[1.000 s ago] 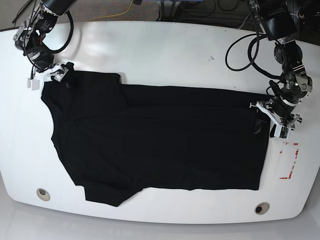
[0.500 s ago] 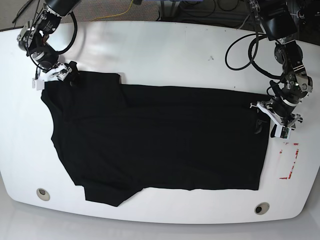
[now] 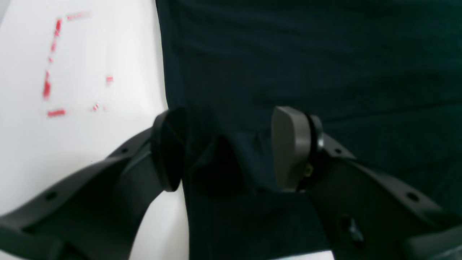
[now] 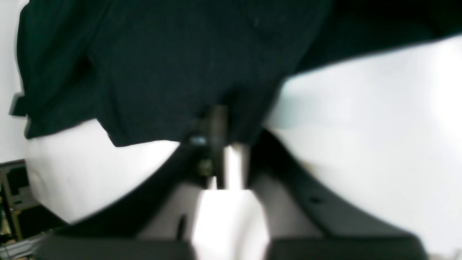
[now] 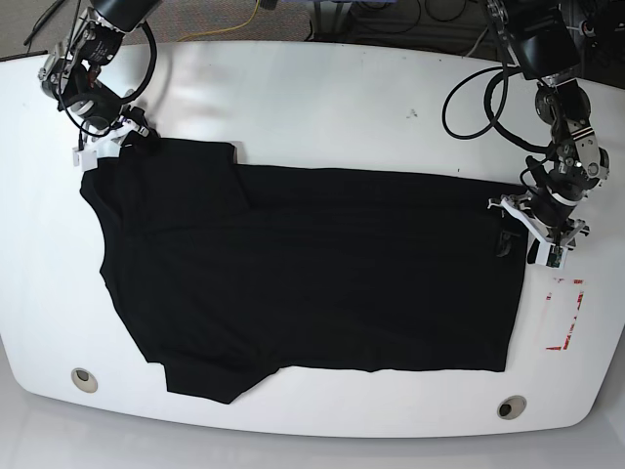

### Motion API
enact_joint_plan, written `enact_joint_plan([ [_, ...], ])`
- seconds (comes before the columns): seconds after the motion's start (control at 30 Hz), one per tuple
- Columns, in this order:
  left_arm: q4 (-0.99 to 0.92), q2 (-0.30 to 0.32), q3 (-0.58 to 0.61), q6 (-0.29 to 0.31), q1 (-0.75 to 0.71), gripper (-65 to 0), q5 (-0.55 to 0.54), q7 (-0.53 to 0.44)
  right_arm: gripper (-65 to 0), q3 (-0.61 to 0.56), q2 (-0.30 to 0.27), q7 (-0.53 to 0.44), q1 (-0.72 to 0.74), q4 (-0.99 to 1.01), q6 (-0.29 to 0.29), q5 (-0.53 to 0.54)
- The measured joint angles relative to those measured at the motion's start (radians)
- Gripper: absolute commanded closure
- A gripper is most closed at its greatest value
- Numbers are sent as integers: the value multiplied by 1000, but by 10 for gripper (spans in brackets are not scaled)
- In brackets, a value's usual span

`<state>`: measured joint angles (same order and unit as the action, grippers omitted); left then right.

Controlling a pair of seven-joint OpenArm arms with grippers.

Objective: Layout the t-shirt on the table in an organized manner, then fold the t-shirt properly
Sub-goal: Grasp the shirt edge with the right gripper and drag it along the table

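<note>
The black t-shirt [image 5: 312,264] lies spread across the white table [image 5: 322,107], with a sleeve folded at the near left. My right gripper [image 5: 115,145] is at the shirt's far left corner. In the right wrist view its fingers [image 4: 216,119] are pressed together on the hem of the t-shirt [image 4: 180,54]. My left gripper [image 5: 522,230] is at the shirt's right edge. In the left wrist view it [image 3: 227,137] stands open astride the edge of the t-shirt [image 3: 306,54], with a bunched bit of fabric between the pads.
A red rectangular outline mark [image 5: 566,318] is on the table just right of the shirt's right edge and shows as the red mark [image 3: 54,72] beside my left gripper. Two round holes [image 5: 85,379] [image 5: 511,407] sit near the front edge. Cables hang behind the table's back edge.
My right gripper has turned at the shirt's far left corner and closed on the fabric. The left gripper stays at the right edge, unchanged.
</note>
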<state>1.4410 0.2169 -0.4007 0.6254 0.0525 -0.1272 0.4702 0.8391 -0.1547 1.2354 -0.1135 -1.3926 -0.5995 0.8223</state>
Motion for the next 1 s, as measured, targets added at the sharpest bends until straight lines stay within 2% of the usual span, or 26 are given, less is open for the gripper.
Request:
enact_joint_plan([
  [0.37,-4,0,0,0,0,-348,0,0,0,-7,0,24,39,-32,8,-31],
  [0.57,-4,0,0,0,1,-348,0,-1,0,-51,-3,50,61,-81,8,-33],
  [0.83,-4,1,0,-1,1,-348,0,-1,0,-100,2,56,93,-126,9,30],
  [1.0,-4,-1,2,0,1,-348,4,-1,0,-120,4,60,141,-126,44,30],
])
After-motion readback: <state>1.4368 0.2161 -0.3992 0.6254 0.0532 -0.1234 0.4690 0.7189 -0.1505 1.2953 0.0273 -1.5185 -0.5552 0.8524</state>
